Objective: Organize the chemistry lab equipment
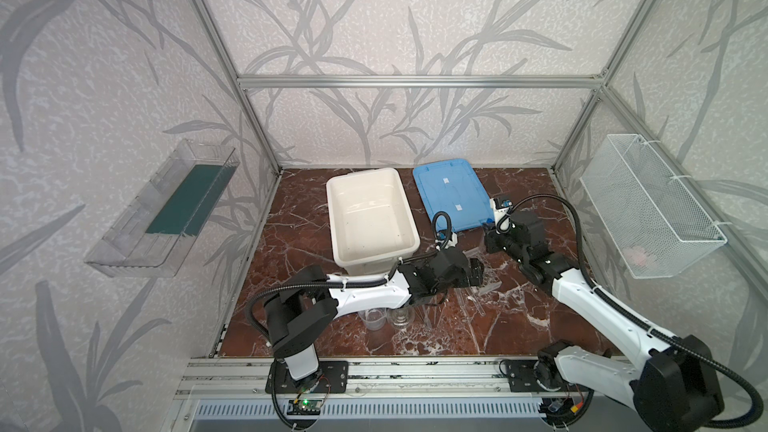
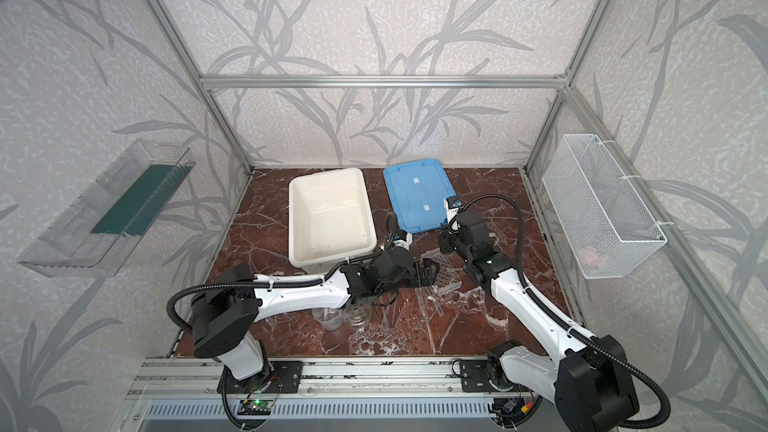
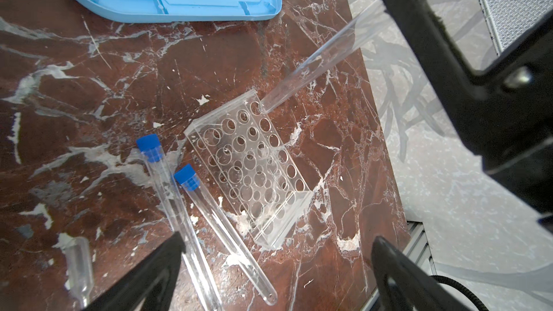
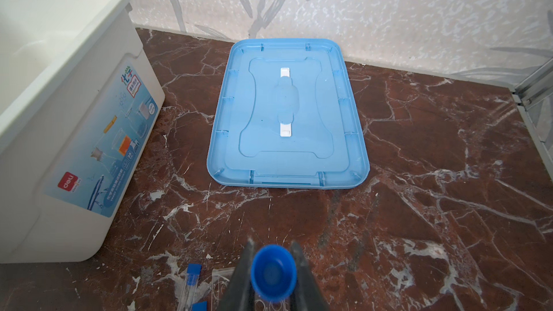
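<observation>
Closest to the robot's bases, the clear beaker and the small clear flask stand upright side by side on the marble table, partly hidden under the left forearm. They look untouched, probably left there until the tubes are dealt with. Just beyond them a few thin glass rods lie loose on the table, too faint to count.

Next out, two blue-capped tubes lie flat and nearly parallel, just beside the clear tube rack, with their caps toward the blue lid. That puts them in easy reach for the next picks. The left gripper hangs over this cluster with its jaws spread wide and nothing between them. It seems placed to steady the light rack or to take one of the lying tubes.

The third tube is clamped in the right gripper, whose fingers press on either side just below the blue cap. It is held steeply tilted, with its rounded end at a corner hole of the rack. Whether the tip has entered the hole cannot be told. Gripping it high leaves the whole length free to slide down. The tilt likely needs straightening first, or the tube may shove the rack aside.

Farthest back, the white tub stands open with nothing visible inside. The blue lid lies flat beside it, well apart from the rack. The tub is probably where the set goes afterwards.
</observation>
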You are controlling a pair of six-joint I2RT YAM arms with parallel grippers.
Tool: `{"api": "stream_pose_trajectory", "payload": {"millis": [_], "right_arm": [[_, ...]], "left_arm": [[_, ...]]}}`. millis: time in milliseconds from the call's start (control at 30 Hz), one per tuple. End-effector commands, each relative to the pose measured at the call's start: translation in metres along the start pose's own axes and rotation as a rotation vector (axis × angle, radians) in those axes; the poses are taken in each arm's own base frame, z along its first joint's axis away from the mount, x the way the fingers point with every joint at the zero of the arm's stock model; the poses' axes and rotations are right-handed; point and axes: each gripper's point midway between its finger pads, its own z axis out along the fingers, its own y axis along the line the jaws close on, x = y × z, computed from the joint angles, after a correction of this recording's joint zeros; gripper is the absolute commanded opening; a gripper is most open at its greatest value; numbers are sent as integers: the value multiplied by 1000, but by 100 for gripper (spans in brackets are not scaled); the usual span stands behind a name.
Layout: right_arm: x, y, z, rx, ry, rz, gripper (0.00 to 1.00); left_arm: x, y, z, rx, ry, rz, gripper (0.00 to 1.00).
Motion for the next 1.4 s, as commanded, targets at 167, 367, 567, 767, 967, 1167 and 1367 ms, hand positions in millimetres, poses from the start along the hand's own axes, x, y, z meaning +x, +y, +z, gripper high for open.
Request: {"api": "stream_pose_trajectory", "payload": {"millis": [167,367,567,767,967,1167,1367], "right_arm": [[8,-2,11,20,2,-2,20],[19,-5,16,33,29,-2,20],[31,-4,19,32,64,17,23],[31,-6,15,40,73,31,42],[11,-13,-19,70,25,104,95],[10,-20,-72,74,54,200,99],[32,-4,-103,-27,149,256,99]], "left_arm": [[5,8,8,-8,-1,-35,99],[4,10,7,-19,-4,-27,99],[4,15,7,-50,-12,-13,99],[4,17,7,-68,-13,5,99],[16,33,7,-215,47,99,92],[41,50,11,-312,147,111,77],[59,65,10,-395,234,157,69]]}}
